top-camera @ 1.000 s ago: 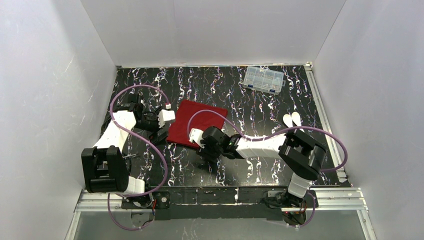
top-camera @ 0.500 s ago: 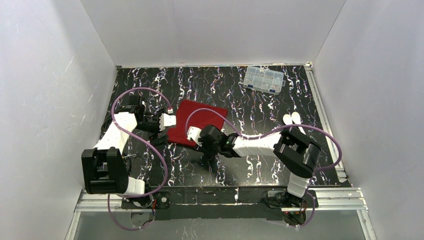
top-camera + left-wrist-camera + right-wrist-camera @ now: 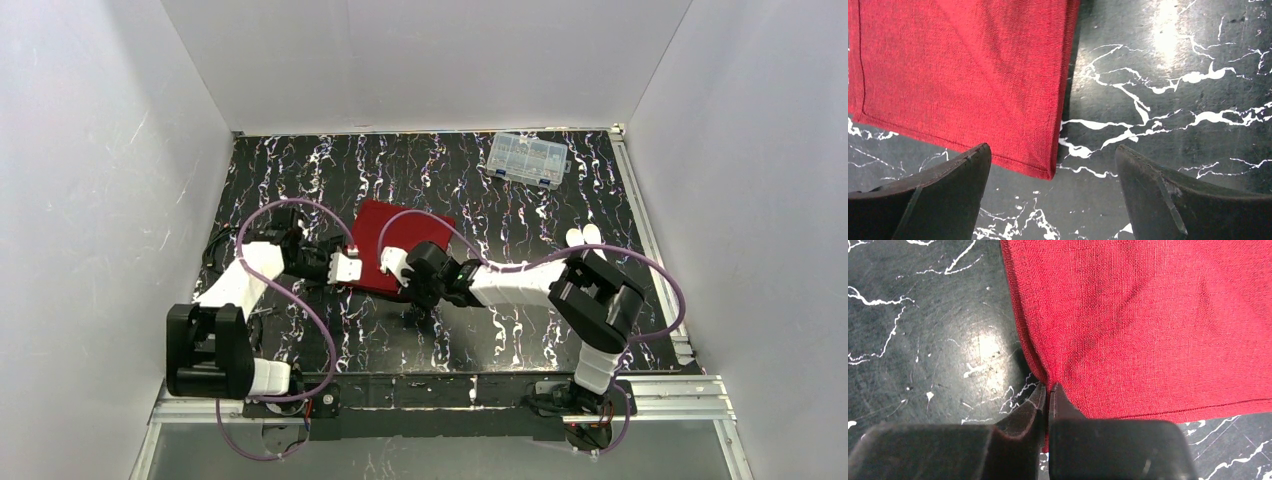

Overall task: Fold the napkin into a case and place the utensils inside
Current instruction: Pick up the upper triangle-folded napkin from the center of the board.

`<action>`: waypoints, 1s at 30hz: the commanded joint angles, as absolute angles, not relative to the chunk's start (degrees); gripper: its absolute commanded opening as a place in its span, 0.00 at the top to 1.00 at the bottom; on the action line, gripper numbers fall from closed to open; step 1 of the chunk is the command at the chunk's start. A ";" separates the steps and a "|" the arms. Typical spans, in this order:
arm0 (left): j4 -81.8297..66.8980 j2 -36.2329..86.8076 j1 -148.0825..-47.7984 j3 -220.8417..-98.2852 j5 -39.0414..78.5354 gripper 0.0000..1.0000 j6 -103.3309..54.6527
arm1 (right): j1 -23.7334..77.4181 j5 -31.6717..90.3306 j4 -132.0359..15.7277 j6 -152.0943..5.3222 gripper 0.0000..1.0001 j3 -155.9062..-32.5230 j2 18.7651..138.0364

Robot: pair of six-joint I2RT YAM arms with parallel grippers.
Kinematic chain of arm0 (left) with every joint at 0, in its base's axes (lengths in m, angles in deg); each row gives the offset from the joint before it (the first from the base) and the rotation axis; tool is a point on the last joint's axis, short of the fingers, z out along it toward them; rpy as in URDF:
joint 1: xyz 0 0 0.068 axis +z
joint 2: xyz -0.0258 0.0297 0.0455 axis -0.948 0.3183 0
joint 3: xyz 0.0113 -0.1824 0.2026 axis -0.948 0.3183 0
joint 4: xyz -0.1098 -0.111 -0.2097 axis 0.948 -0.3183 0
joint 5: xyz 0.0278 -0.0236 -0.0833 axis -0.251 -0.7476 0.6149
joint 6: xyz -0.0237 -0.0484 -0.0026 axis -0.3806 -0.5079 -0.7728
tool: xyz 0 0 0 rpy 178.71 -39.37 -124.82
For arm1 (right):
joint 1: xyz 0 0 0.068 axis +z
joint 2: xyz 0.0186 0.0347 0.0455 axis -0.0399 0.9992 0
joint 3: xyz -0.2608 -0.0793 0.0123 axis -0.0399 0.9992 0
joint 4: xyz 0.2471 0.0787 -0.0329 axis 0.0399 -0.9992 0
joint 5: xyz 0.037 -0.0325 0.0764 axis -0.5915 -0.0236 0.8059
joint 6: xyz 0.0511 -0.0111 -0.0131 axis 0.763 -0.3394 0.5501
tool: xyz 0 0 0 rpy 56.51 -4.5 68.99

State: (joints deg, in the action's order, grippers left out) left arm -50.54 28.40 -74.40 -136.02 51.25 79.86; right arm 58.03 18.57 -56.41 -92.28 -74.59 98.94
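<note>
The deep red napkin lies flat on the black marbled table. In the right wrist view my right gripper is shut on the napkin, pinching its edge close to a near corner. From above, the right gripper sits at the cloth's near edge. My left gripper hangs open over the napkin's other near corner, one finger on each side and nothing held. It is at the cloth's near-left side. Two white utensils lie side by side far right of the cloth.
A clear plastic compartment box stands at the back right of the table. White walls close in the left, back and right sides. Purple cables loop over both arms above the napkin.
My right gripper has moved up to the napkin's near edge and closed on it. The left arm has swung right, bringing its open gripper to the cloth's near-left corner.
</note>
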 commanded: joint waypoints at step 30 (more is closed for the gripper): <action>-26.30 20.00 -79.60 -117.92 49.56 0.12 92.35 | 45.78 43.51 -64.46 -82.88 0.96 -83.71 96.16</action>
